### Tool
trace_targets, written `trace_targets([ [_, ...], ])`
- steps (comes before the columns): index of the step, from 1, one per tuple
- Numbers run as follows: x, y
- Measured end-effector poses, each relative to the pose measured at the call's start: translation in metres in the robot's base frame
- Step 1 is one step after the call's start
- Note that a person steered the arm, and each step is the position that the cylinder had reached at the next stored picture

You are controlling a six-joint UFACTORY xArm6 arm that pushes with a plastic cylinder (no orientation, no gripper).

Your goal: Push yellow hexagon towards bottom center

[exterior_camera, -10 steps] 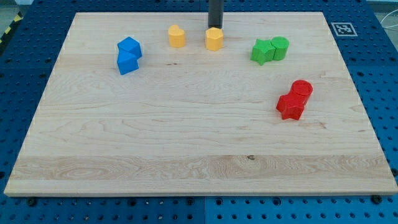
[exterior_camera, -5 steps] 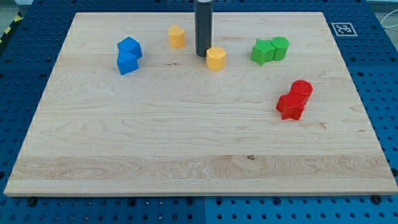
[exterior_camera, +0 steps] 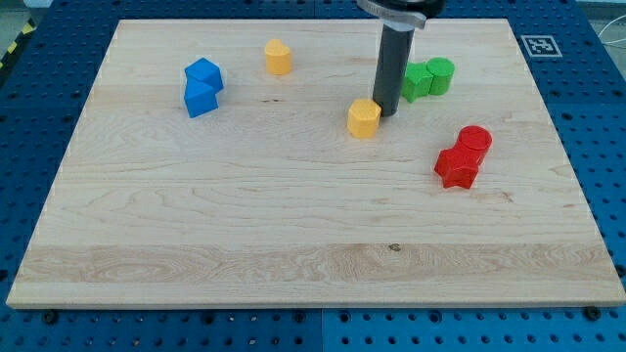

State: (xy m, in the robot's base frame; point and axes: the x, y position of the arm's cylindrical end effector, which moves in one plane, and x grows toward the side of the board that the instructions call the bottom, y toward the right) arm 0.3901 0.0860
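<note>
The yellow hexagon (exterior_camera: 364, 118) stands on the wooden board (exterior_camera: 293, 225), a little right of centre in the upper half. My tip (exterior_camera: 385, 114) rests on the board just to the hexagon's right and slightly above it, touching or nearly touching its upper right side. The dark rod rises from there to the view's top.
A second yellow block (exterior_camera: 278, 57) stands at upper left of the hexagon. Two blue blocks (exterior_camera: 201, 87) sit together at the left. A green star (exterior_camera: 416, 80) and green cylinder (exterior_camera: 440, 74) sit right of the rod. Two red blocks (exterior_camera: 463, 157) sit at the right.
The hexagon has slid down and to the right from the board's top edge. My tip moved from above it, round its left side, to its right side.
</note>
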Motion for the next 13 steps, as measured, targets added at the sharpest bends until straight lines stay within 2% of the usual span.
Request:
trace_targets([
  [1,0.015,-0.010],
  [3,-0.008,-0.053],
  [5,0.018,-0.078],
  [6,0.010,-0.100],
  [7,0.023,-0.110],
  [10,0.024,-0.092],
  [13,0.066,-0.045],
])
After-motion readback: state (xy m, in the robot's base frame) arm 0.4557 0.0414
